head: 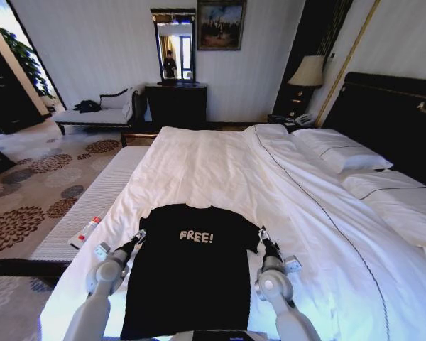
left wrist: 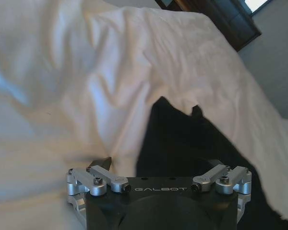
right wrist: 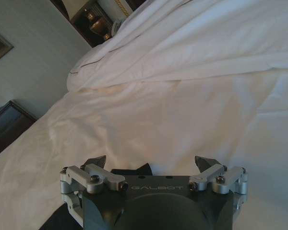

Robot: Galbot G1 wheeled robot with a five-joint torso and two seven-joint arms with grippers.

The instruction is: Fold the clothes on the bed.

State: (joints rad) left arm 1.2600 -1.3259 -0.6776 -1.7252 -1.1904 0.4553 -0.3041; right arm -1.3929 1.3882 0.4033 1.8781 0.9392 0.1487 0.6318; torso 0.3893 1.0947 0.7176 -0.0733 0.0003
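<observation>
Nearest you, the black T-shirt (head: 188, 273) lies flat and face up on the white duvet (head: 220, 170) at the foot of the bed (head: 319, 234), "FREE!" lettering showing, both sleeves spread. Your left gripper (head: 137, 237) sits at the shirt's left sleeve with its fingers apart; in the left wrist view (left wrist: 156, 165) the black cloth lies between them. Your right gripper (head: 263, 236) is at the right sleeve, fingers also apart, over the sleeve's edge (right wrist: 151, 165). No fold looks made yet, so judge the whole folding as left to do.
</observation>
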